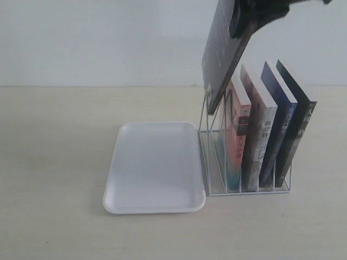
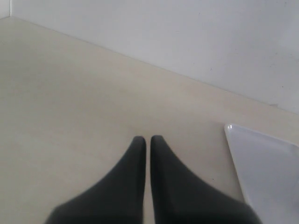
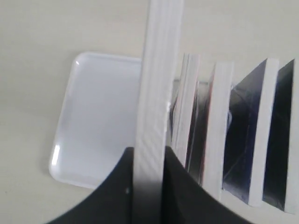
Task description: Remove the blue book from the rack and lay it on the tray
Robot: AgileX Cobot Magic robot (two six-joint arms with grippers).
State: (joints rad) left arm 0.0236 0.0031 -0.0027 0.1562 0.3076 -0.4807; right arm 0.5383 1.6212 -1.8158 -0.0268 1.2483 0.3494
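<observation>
Left gripper point(image 2: 145, 139) sat idle over the bare table point(image 2: 70, 93), its two fingers pressed together with nothing between them. I judged it was parked there to leave the drop zone free, since only a corner of the tray showed at the edge of its wrist view.

The tray point(image 1: 154, 162) lay flat and unloaded, with its long side just beside the rack point(image 1: 249, 192). That placement called for only a short sideways carry.

Above the rack's left end, a dark grey book point(image 1: 222, 54) hung in the air, tilted, its dark face toward the exterior camera. The right gripper point(image 3: 148, 154) was clamped on its upper part. In the right wrist view, the page edge ran straight out from between the fingers. The book's lower corner sat level with the tops of the rack's leftmost wires. I could not tell whether it was clear of them.

Four other books point(image 1: 265, 124) stood leaning in the slots to the right, apart from the raised book.

My judgement:
1. The extraction step was nearly complete.
2. The next move required more lift, then a shift toward the tray.
3. The high, one-edge grip risked the book swinging or slipping.
</observation>
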